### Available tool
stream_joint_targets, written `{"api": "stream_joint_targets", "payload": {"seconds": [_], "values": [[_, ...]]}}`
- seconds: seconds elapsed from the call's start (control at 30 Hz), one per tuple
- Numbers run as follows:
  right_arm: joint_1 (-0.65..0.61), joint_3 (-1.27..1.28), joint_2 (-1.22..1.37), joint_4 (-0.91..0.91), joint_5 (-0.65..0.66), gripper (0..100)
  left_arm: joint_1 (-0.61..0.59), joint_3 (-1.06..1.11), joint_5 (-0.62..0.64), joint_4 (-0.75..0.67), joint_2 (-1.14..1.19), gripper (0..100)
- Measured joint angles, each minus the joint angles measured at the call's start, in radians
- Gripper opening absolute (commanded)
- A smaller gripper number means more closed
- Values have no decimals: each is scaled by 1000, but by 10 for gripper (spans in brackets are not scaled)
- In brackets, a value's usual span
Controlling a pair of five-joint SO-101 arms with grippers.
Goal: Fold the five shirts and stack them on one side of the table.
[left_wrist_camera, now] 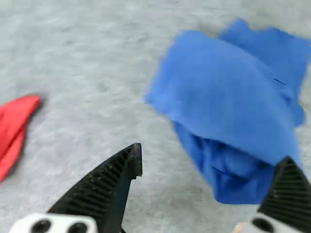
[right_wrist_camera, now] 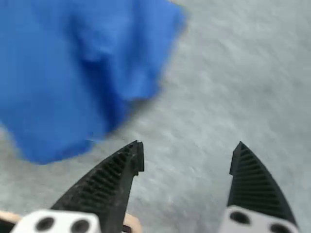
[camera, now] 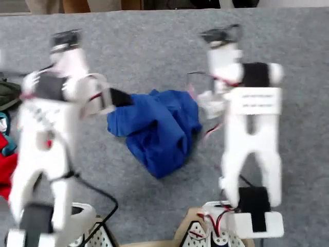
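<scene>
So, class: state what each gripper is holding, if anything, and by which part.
Nothing is held: the left gripper and right gripper are both open by the crumpled blue shirt.

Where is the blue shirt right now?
In the high view, the blue shirt lies crumpled in the middle of the grey table, between the left arm and the right arm.

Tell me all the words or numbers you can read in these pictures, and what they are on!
White label on the right arm: it has some dark print, but it is too blurred to read.
Blue shirt, red shirt and grey table: no words, numbers or signs to be seen on them.
</scene>
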Motion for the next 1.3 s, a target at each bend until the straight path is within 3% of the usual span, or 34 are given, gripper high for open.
{"api": "stream_joint_targets", "payload": {"seconds": [0.23, 0.43, 0.57, 0.83, 0.93, 1.03, 1.3], "values": [[-414, -104, 89, -61, -103, 293, -446, 290, -127, 0, -466, 398], [-578, -377, 367, -89, -219, 294, -861, 470, -270, 0, -664, 399], [-611, -631, 617, -89, -284, 294, -1013, 545, -285, -54, -660, 399], [-611, -1065, 1111, -32, -342, 284, -1051, 621, -295, -132, -658, 399], [-603, -1183, 1232, -2, -342, 178, -1051, 621, -296, -153, -658, 399], [-557, -1234, 1263, 3, -342, 1, -1051, 621, -296, -158, -658, 399], [-446, -1246, 1241, 3, -342, 6, -1011, 621, -296, -158, -658, 399]]}}
